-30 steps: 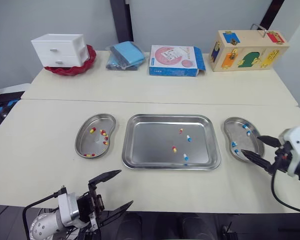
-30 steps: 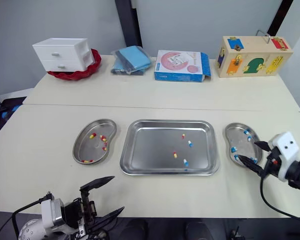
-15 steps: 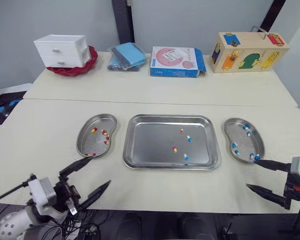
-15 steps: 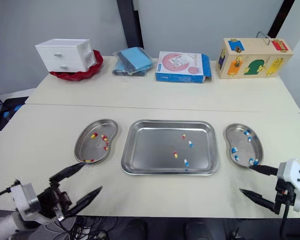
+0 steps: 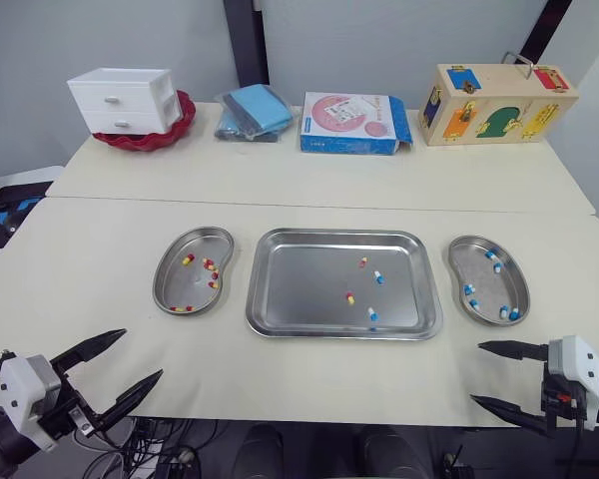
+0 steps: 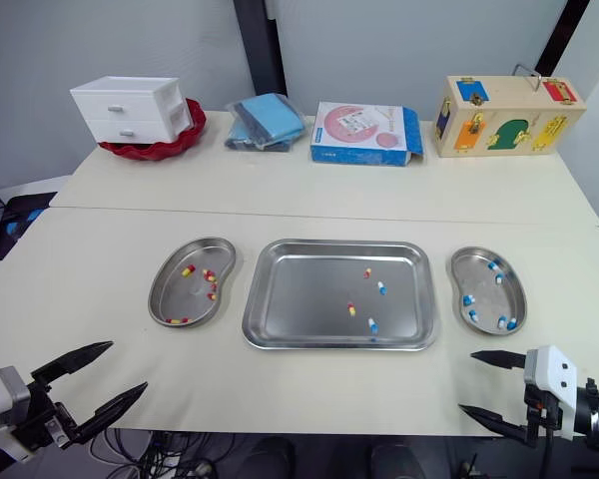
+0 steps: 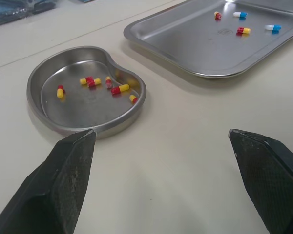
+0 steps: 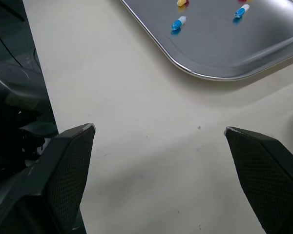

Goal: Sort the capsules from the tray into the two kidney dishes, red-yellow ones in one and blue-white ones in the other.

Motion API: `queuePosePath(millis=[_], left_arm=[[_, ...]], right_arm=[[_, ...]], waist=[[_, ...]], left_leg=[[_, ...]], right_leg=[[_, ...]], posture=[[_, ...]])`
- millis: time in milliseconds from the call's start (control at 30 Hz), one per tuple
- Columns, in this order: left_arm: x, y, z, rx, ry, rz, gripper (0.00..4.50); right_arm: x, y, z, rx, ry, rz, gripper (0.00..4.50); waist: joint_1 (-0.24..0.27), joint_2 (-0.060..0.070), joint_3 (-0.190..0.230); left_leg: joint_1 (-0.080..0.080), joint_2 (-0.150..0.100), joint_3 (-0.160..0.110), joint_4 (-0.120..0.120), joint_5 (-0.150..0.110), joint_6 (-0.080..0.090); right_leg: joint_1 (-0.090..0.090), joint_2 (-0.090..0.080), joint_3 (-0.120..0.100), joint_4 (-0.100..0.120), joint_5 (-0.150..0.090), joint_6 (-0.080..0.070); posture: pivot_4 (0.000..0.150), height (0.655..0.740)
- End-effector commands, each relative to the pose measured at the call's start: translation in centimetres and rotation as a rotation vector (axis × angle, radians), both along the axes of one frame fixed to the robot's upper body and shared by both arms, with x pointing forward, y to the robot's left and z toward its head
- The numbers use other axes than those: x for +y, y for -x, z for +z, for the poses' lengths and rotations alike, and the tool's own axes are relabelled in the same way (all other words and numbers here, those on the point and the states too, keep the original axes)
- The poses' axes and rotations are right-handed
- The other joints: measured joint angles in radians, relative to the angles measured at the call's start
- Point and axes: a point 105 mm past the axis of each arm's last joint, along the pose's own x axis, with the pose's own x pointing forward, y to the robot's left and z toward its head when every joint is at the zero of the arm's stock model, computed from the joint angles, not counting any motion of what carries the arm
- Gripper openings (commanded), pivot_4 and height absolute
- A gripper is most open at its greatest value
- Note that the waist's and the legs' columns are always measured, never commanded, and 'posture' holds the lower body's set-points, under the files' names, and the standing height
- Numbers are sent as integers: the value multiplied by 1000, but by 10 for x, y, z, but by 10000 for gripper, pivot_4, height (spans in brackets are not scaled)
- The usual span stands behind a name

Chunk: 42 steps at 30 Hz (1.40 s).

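A: Steel everywhere. Why does the left gripper (image 5: 143, 353) hang spread wide and empty at the near edge of the table (image 5: 90, 249)?
B: It is between picks, I think. The left kidney dish (image 5: 180, 286) takes red-yellow, so each arm serves its own side. Four capsules (image 5: 348, 297) lie in the tray (image 5: 299, 289), well apart from both pincers.
A: And on the right?
B: The right kidney dish (image 5: 487, 284) holds blue-white ones; the right gripper (image 5: 475, 373) is spread and empty too

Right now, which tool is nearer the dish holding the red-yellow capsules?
Left. The left tool hovers in front of and slightly left of that dish; the right tool is far across, past the tray.
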Motion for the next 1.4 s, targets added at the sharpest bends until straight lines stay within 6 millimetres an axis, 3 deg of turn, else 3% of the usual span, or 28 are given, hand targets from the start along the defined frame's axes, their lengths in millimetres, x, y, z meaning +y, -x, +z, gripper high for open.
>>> queuePosePath(millis=[33, 267, 467, 733, 1033, 1233, 1400], left_arm=[[-1, -1, 7, -12, -21, -7, 45000], [-8, -5, 8, 4, -17, -33, 45000], [-22, -21, 10, 25, -18, -98, 45000], [-61, -44, 17, 34, -36, -299, 45000], [-112, -83, 29, 32, -97, -506, 45000], [-143, -122, 37, 23, -110, -578, 45000], [-168, -137, 40, 44, -128, -671, 45000]], right_arm=[[2, 0, 6, -34, -11, 7, 44776], [10, 5, 11, -45, -27, 3, 44776], [35, 9, 19, -77, -79, 9, 44776], [60, 14, 23, -98, -132, -13, 44776], [69, 15, 20, -136, -189, -89, 44776], [72, 22, 24, -189, -244, -183, 44776], [77, 25, 24, -202, -258, -208, 44776]], waist=[[0, 0, 0], [0, 0, 0], [1, 0, 0], [3, 0, 0], [5, 0, -1], [4, 1, -1], [2, 1, -1]], left_leg=[[0, 0, 0, 0, 0, 0], [0, 0, 0, 0, 0, 0], [0, 0, 0, 0, 0, 0], [0, 0, -1, 0, 0, 0], [0, 0, -2, 1, 0, 0], [-1, 0, -3, 0, 0, 0], [-1, -1, -2, 1, 0, 0]], right_leg=[[0, 0, 0, 0, 0, 0], [0, 0, 0, 0, 0, 0], [0, 0, 0, 0, 0, 0], [0, 0, -1, 1, 0, 0], [0, 0, -2, 2, 0, 0], [-1, 0, -2, 5, 0, 0], [-1, 0, -2, 5, 0, 0]], posture=[[1500, 7400], [1500, 7400], [1500, 7400], [1500, 7400], [1500, 7400], [1500, 7400], [1500, 7400]])
